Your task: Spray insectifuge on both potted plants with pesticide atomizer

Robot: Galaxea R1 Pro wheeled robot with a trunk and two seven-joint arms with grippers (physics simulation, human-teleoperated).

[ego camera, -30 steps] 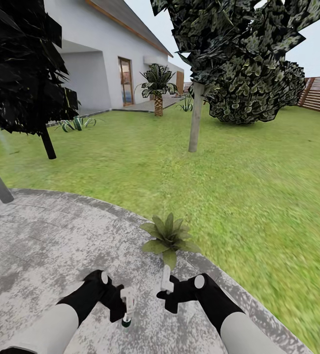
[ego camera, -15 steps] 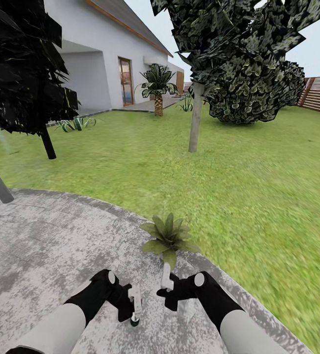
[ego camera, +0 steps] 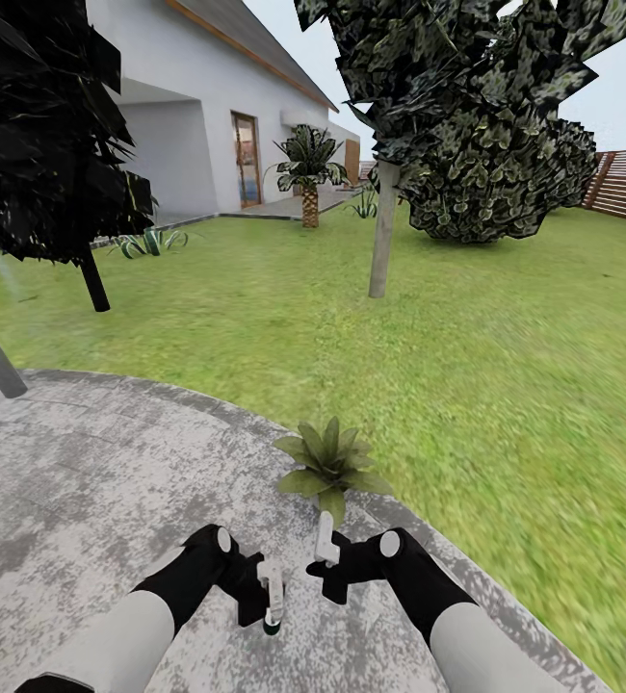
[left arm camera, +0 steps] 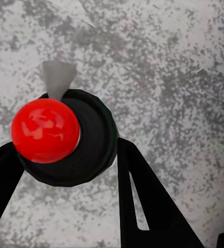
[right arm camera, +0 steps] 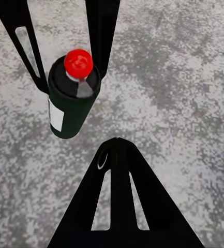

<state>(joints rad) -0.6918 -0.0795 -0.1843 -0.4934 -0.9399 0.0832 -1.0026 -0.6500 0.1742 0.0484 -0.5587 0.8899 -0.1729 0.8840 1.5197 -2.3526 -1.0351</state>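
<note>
Our left gripper (ego camera: pixel 271 606) pinches the pesticide atomizer (right arm camera: pixel 73 98) above the patio (ego camera: pixel 82 481); our right gripper (ego camera: pixel 325 558) looks pressed together. The potted plant (ego camera: pixel 330 467) is near; a loose pinch could drop the bottle.

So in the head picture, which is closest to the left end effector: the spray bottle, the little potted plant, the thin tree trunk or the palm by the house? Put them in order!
1. The pesticide atomizer, gripped in the left end effector.
2. The potted plant, just ahead at the patio's edge.
3. The thin tree trunk, out on the lawn.
4. The palm, far off beside the house.
</note>
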